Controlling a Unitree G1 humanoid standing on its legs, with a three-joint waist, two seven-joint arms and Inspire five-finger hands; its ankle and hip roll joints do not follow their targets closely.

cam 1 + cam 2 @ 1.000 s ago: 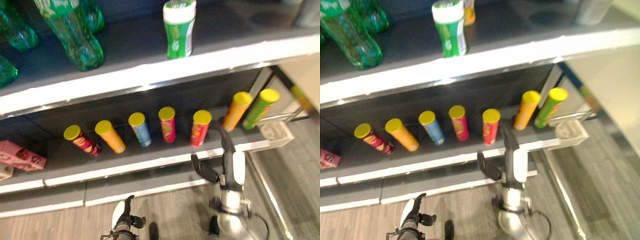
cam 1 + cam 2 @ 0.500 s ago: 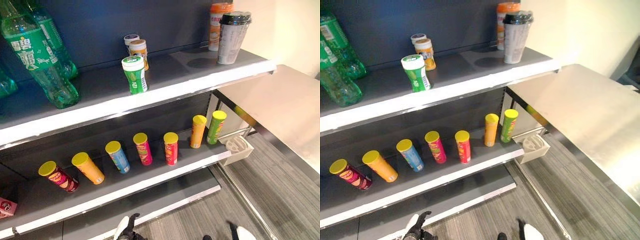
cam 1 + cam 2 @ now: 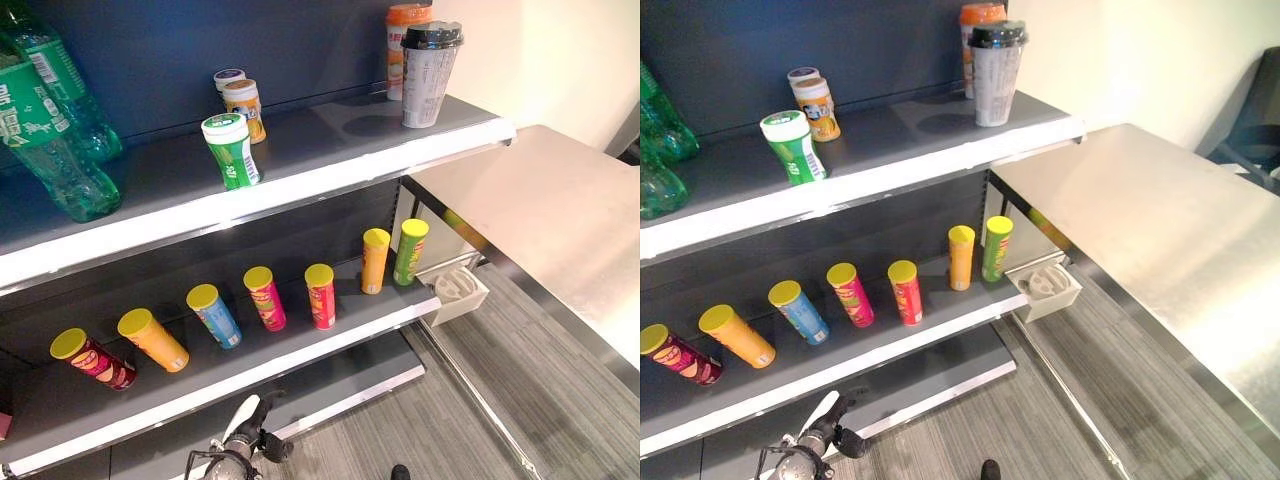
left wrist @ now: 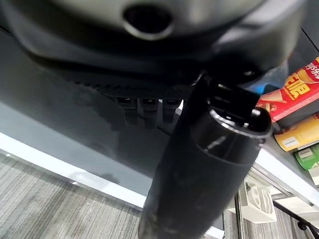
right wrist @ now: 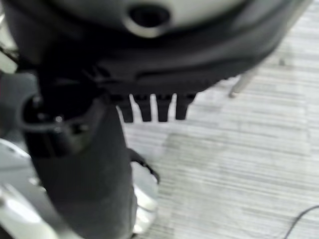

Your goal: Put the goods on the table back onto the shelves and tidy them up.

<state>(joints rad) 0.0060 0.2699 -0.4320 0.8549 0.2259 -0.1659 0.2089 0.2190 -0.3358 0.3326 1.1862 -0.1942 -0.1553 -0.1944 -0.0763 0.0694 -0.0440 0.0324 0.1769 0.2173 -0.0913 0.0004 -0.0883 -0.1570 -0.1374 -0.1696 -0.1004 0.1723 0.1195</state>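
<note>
Several chip cans [image 3: 320, 295] with yellow lids stand in a row on the lower shelf [image 3: 250, 375]. On the upper shelf are green bottles [image 3: 62, 150], a green canister [image 3: 232, 150], two small jars [image 3: 243, 103] and a black-lidded cup [image 3: 428, 75]. The steel table [image 3: 1140, 220] to the right is bare. My left hand [image 3: 245, 435] hangs low in front of the shelves, open and holding nothing. My right hand [image 5: 149, 55] points down at the floor, fingers straight, with nothing in it.
A white plastic holder [image 3: 458, 292] hangs at the lower shelf's right end, beside the table's edge. Red and yellow chip cans stand on a shelf past my left hand. Grey striped carpet [image 3: 1110, 400] runs between shelves and table.
The camera has swung up and to the right, bringing the table and upper shelf into sight. My right arm, raised by the lower shelf a second ago, has dropped out of the eye views.
</note>
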